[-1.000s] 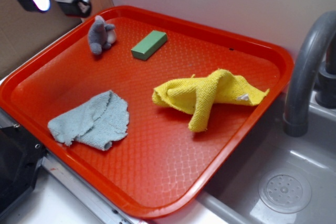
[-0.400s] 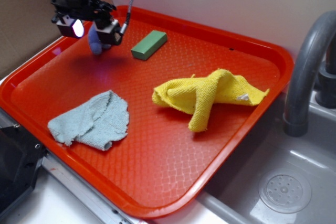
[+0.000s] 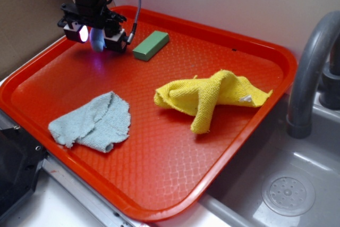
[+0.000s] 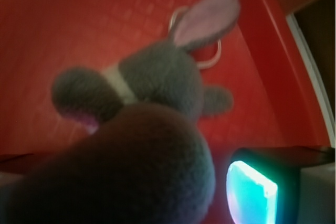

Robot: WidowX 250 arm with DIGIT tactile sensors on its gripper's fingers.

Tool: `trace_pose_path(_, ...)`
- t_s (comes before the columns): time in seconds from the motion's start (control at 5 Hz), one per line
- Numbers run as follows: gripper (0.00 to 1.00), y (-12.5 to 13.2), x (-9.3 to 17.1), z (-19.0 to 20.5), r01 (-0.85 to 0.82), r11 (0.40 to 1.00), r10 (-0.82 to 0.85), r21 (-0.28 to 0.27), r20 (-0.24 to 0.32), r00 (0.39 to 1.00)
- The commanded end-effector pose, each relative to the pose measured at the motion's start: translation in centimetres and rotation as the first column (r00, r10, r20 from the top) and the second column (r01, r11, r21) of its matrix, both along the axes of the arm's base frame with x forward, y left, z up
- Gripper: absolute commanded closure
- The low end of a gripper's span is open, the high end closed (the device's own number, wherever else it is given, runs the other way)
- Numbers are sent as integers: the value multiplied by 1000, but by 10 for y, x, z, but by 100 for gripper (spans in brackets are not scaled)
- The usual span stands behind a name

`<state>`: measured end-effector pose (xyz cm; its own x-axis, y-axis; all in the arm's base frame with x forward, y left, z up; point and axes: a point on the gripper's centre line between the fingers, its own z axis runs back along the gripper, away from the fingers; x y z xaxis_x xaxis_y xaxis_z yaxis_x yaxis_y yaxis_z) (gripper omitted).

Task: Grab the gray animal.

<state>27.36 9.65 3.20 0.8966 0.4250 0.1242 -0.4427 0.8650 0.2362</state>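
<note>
The gray animal [image 4: 157, 77] is a small gray plush with a long pinkish ear and a whitish patch. It lies at the far left of the red tray [image 3: 175, 147]. In the exterior view only a bit of it [image 3: 97, 40] shows between the fingers. My gripper [image 3: 98, 36] is down over it, jaws wide, one finger on each side. In the wrist view the plush fills the frame, and the glowing right finger pad [image 4: 252, 192] stands apart from it with red tray showing between. The left finger is hidden there.
A green block [image 3: 151, 45] lies just right of the gripper. A yellow cloth [image 3: 210, 97] lies mid-right on the tray and a pale blue-gray rag [image 3: 93, 122] at the front left. The tray's raised rim [image 3: 48, 51] runs close on the left. A gray faucet [image 3: 308, 73] and a sink [image 3: 287, 192] stand at the right.
The gripper has come in from the upper left and lowered over the gray animal, now straddling and mostly hiding it. The animal and the other things have not moved.
</note>
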Motion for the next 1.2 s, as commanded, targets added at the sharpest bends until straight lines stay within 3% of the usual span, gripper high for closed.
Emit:
trace_pose_path(0.0, 100, 4, 5, 8, 22, 999, -23, 33, 26, 999)
trace_pose_path(0.4, 100, -8, -7, 38, 11, 1000, -10, -20, 58, 998)
trace_pose_path(0.6, 100, -34, -23, 82, 75, 986, -70, -148, 35, 997)
trace_pose_path(0.8, 100, -59, -44, 121, 181, 951, -173, -251, 52, 984)
trace_pose_path(1.0, 100, -87, -66, 162, 320, 898, -297, -303, 119, 947)
